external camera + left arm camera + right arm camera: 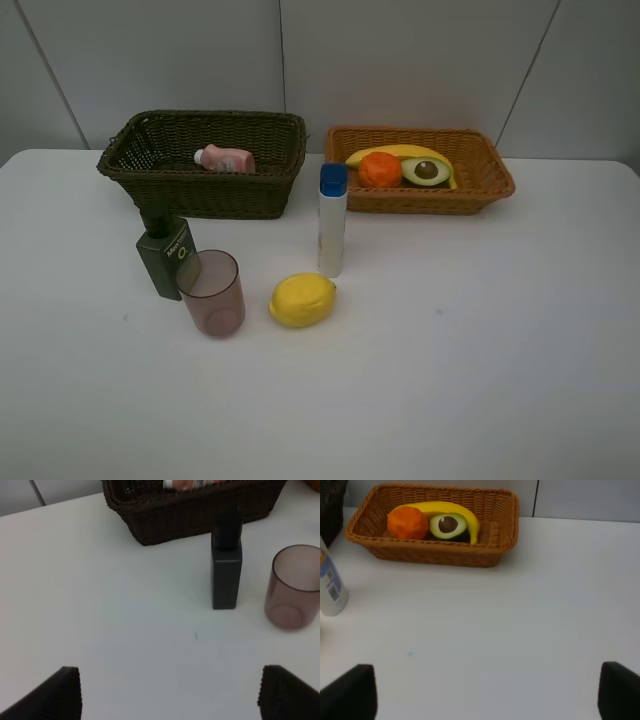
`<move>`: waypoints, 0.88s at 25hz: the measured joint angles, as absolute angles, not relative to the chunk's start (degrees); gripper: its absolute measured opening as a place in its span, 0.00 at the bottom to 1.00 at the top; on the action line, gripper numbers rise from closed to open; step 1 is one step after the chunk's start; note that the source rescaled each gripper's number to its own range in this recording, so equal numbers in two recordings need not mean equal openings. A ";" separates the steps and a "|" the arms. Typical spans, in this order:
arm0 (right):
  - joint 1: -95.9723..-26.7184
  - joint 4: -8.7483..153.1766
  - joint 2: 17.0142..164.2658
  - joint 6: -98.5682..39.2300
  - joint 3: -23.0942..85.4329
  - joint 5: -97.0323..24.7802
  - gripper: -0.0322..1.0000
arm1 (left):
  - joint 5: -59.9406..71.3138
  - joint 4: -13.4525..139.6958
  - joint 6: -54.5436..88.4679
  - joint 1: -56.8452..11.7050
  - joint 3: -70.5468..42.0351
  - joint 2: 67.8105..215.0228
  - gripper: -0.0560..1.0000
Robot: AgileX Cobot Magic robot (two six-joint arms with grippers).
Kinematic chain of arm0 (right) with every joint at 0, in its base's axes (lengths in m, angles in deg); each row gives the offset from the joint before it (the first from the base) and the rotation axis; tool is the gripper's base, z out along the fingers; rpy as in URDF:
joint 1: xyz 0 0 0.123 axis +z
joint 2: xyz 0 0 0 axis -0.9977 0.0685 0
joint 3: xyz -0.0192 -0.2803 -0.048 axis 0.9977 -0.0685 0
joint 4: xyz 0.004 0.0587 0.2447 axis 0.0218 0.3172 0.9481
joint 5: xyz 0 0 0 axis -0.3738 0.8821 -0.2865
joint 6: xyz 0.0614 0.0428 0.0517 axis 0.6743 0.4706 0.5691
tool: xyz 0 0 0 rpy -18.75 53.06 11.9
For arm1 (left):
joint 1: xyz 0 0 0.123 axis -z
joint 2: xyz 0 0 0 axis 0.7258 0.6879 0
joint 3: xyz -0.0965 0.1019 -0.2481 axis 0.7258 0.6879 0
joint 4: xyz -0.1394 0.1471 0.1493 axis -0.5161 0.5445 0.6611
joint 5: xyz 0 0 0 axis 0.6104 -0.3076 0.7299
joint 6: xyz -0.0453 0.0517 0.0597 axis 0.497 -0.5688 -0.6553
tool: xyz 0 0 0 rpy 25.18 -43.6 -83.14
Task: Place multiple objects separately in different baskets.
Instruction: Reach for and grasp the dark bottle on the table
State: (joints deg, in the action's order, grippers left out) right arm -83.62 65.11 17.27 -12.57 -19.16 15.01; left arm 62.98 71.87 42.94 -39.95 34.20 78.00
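The dark brown basket [205, 190] holds the small pink bottle [226, 158]. The orange-tan basket [430, 198] holds the banana [400, 152], orange [379, 169] and halved avocado [426, 170]. On the table in front stand the dark green pump bottle [163, 255], pinkish tumbler [212, 292] and tall white blue-capped bottle [332, 225], with the lemon [301, 299] beside it. Neither gripper shows in the exterior view. My left gripper [170, 695] is open and empty, well short of the pump bottle [226, 570] and tumbler [295, 587]. My right gripper [487, 695] is open and empty, short of the tan basket [435, 555].
The white table [480, 330] reaches the grey wall panels behind the baskets. The white bottle [330, 587] stands at the edge of the right wrist view, and a corner of the dark basket [330, 510] shows beyond it.
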 joint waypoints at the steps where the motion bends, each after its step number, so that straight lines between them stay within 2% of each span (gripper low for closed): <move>1: -83.62 65.11 17.27 -12.57 -19.16 15.01 0.90 | 62.72 71.87 42.99 -39.95 33.10 79.73 0.95; 22: -83.62 65.11 17.27 -12.56 -19.16 15.01 0.90 | 57.29 65.72 39.90 -39.95 17.68 120.21 0.95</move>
